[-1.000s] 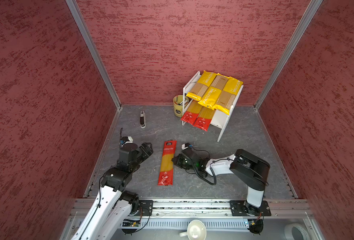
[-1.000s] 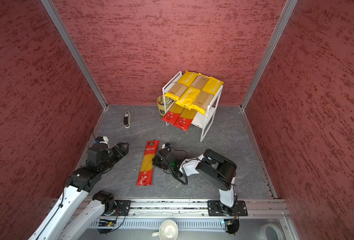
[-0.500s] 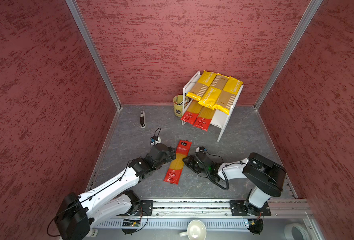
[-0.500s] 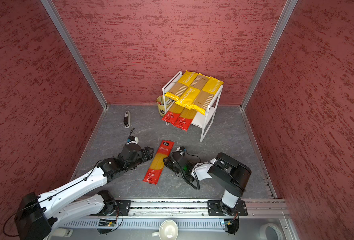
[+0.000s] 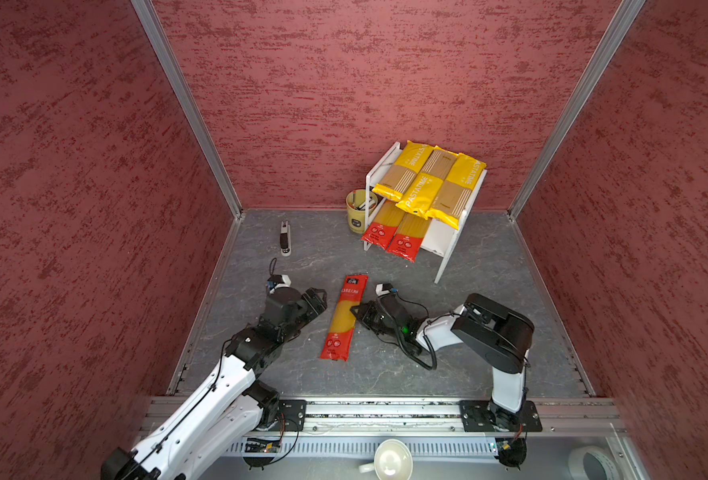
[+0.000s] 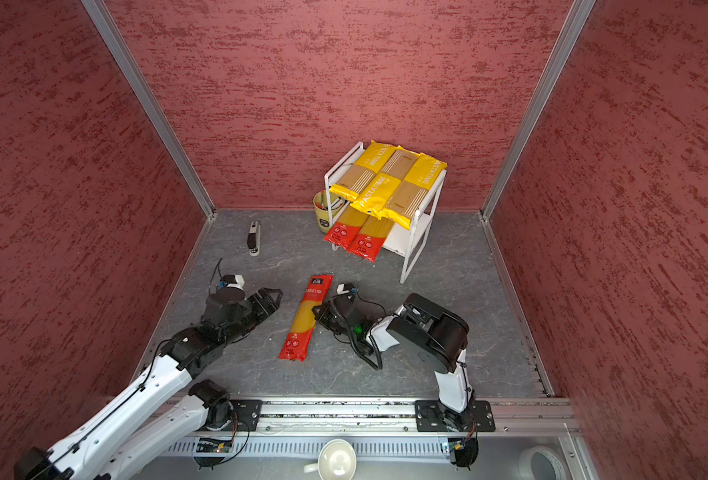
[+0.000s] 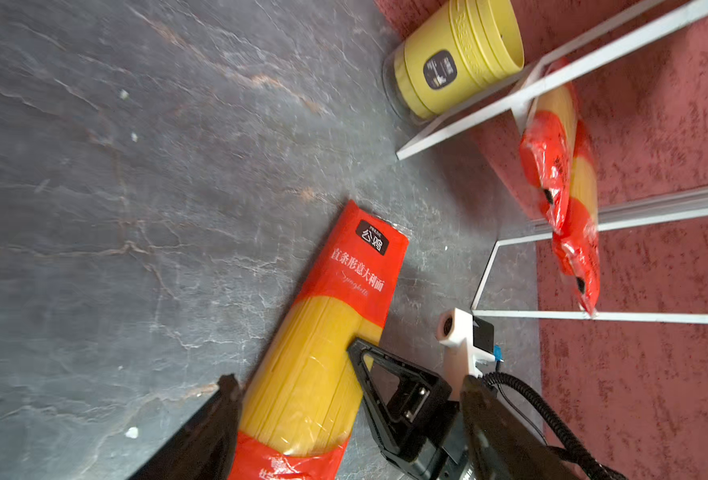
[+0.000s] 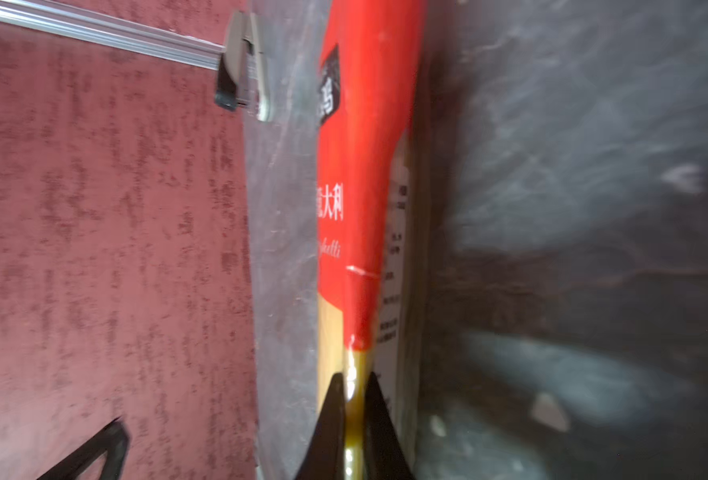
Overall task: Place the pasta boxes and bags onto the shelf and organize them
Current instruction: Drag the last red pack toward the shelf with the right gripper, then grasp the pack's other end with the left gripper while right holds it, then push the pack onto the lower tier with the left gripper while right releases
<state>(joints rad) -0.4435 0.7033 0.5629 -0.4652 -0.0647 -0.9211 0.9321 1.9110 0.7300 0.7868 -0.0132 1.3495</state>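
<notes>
Entry: one red-ended spaghetti pack, tilted with its gripped edge off the counter, lying between the left fingers and the right fingers.
Detail: right fingers closed, pinching the pack's long edge at its clear yellow middle. Left fingers spread wide, raised well clear of the pack, not touching it. Shelf stands well beyond both sets of fingers. It holds three yellow packs side by side on the top tier and two red-ended packs on the lower tier, red ends overhanging the front.

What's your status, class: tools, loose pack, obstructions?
Right tool shut on red pasta pack. Left tool open, raised clear of it. Nothing between pack and shelf.
</notes>
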